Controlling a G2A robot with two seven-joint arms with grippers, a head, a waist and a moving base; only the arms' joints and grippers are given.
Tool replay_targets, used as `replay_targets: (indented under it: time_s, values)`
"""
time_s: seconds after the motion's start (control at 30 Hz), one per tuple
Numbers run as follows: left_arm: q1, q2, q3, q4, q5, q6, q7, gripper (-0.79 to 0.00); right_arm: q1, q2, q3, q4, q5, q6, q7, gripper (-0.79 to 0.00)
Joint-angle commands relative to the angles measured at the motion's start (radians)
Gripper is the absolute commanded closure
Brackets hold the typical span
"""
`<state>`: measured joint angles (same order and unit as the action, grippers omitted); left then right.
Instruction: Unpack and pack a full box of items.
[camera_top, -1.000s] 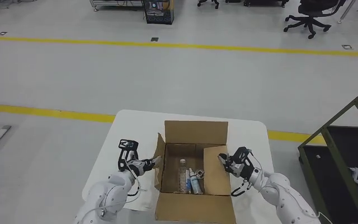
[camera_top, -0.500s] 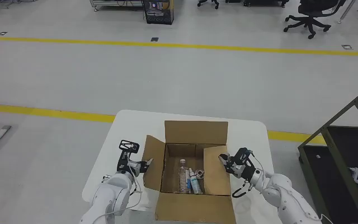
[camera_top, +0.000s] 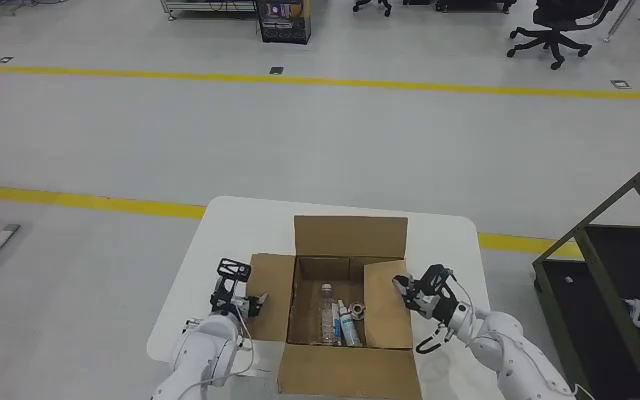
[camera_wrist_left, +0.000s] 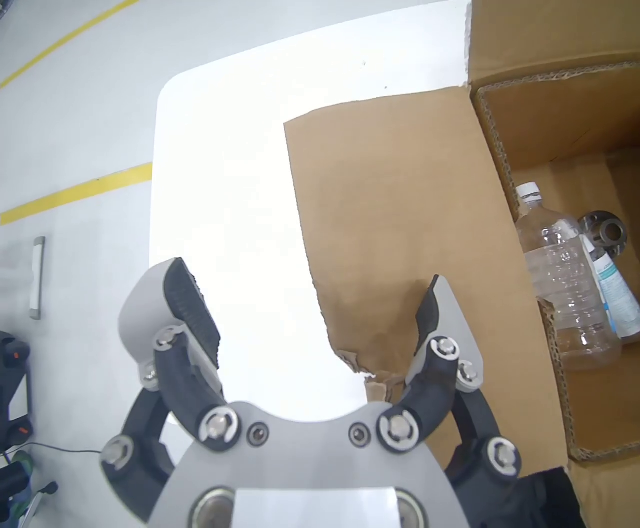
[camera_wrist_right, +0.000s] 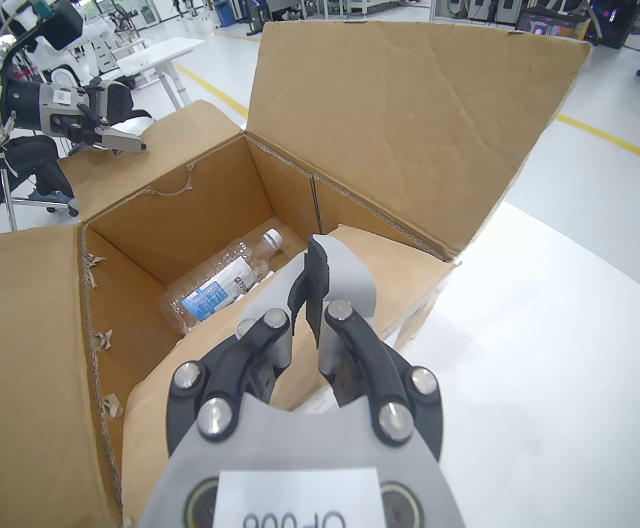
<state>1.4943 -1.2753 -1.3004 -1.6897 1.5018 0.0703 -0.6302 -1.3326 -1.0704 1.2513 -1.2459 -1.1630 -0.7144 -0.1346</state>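
Note:
The open cardboard box (camera_top: 349, 262) stands in the middle of the white table (camera_top: 232, 235). Inside lie a clear plastic bottle (camera_top: 325, 312) (camera_wrist_left: 560, 280) (camera_wrist_right: 220, 290), a white and blue tube (camera_wrist_left: 616, 292) and a metal part (camera_wrist_left: 602, 232). The box's left flap (camera_top: 270, 290) (camera_wrist_left: 395, 210) lies folded out flat. My left gripper (camera_top: 249, 301) (camera_wrist_left: 307, 285) is open at that flap's outer edge, with one fingertip over the cardboard. My right gripper (camera_top: 403, 288) (camera_wrist_right: 311, 270) is shut, its tips against the right flap (camera_top: 386, 300) (camera_wrist_right: 400, 270).
The back flap (camera_top: 350, 235) (camera_wrist_right: 410, 120) stands upright. The near flap (camera_top: 345, 372) lies folded out toward me. A green-framed rack (camera_top: 598, 262) stands off the table's right side. Bare tabletop shows left of the box and behind it.
The left flap has swung from standing to lying flat outward. My left gripper moved outward and down with it. The right gripper has barely shifted.

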Motion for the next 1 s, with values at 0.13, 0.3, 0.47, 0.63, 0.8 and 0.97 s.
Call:
replay_targets:
  time_s: [0.13, 0.3, 0.47, 0.63, 0.8, 0.97]
  values:
    - [-0.005, -0.002, 0.004, 0.035, 0.001, 0.006, 0.007, -0.785, -0.001, 0.000, 0.000, -0.001, 0.002, 0.000, 0.004, 0.000]
    - [-0.004, -0.004, 0.009, 0.033, 0.004, 0.011, 0.000, -0.785, -0.004, 0.001, 0.005, -0.008, 0.002, 0.000, 0.005, 0.000]
    - [0.023, -0.002, -0.007, -0.062, -0.006, -0.015, 0.047, -0.785, -0.025, 0.011, 0.057, -0.039, 0.004, 0.029, 0.008, 0.000]
    - [0.070, 0.004, -0.033, -0.149, 0.009, -0.041, 0.087, -0.785, -0.066, 0.027, 0.143, -0.058, 0.021, 0.057, 0.006, 0.000]
    - [0.107, 0.007, -0.043, -0.231, 0.011, -0.062, 0.107, -0.785, -0.083, 0.033, 0.185, -0.025, 0.030, 0.093, 0.032, 0.000]
    - [0.150, 0.011, -0.046, -0.326, 0.005, -0.112, 0.138, -0.785, -0.072, 0.024, 0.139, 0.024, 0.009, 0.119, 0.054, 0.000]
